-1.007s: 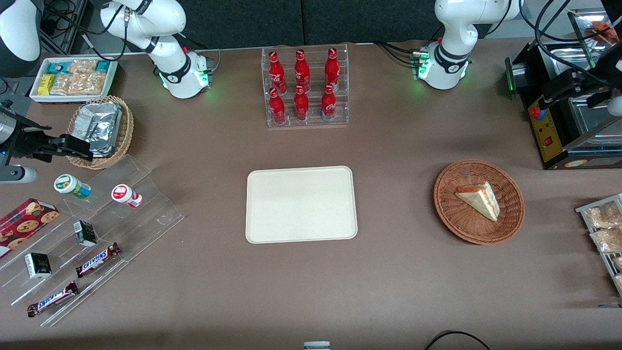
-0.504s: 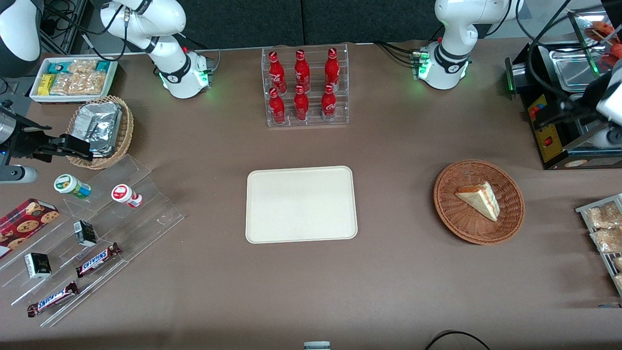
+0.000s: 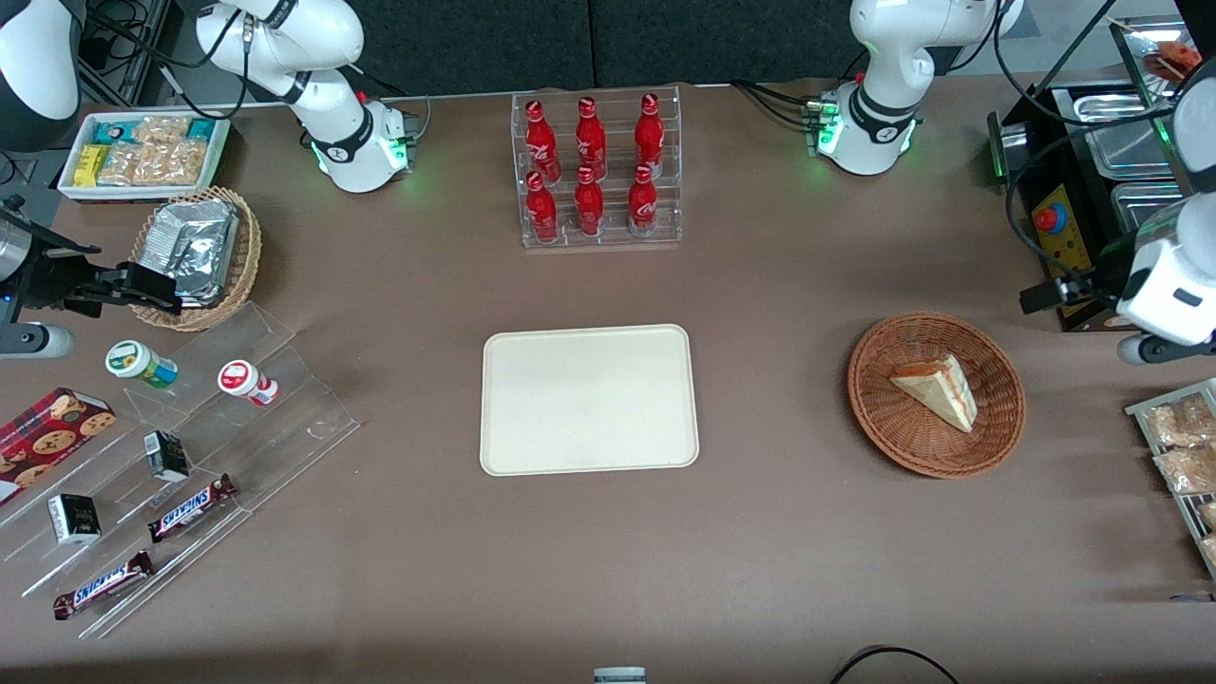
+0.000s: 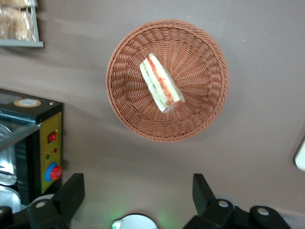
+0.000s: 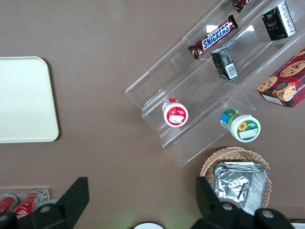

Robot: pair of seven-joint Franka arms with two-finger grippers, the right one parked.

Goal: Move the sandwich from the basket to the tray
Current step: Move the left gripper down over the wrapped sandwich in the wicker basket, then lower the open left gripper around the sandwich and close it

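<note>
The sandwich (image 3: 936, 389) is a pale bread wedge with red and green filling. It lies in the round reddish-brown basket (image 3: 902, 439), toward the working arm's end of the table. The cream tray (image 3: 589, 399) lies flat at the table's middle with nothing on it. My left gripper (image 3: 1050, 293) hangs above the table beside the basket, a little farther from the front camera than it, and is open and empty. The left wrist view shows the sandwich (image 4: 161, 86) in the basket (image 4: 202, 71), apart from my gripper (image 4: 137, 192) with its fingers (image 4: 71, 191) spread wide, and a corner of the tray (image 4: 301, 156).
A black appliance with a red button (image 3: 1069, 249) stands close by the gripper. A rack of snack packets (image 3: 1178, 446) lies near the basket. A clear rack of red bottles (image 3: 598, 171) stands farther from the camera than the tray. A tan basket of foil packets (image 3: 195, 252) is at the parked arm's end.
My left gripper has come away from over the black appliance, nearer to the front camera and toward the basket. The sandwich, basket and tray have not moved.
</note>
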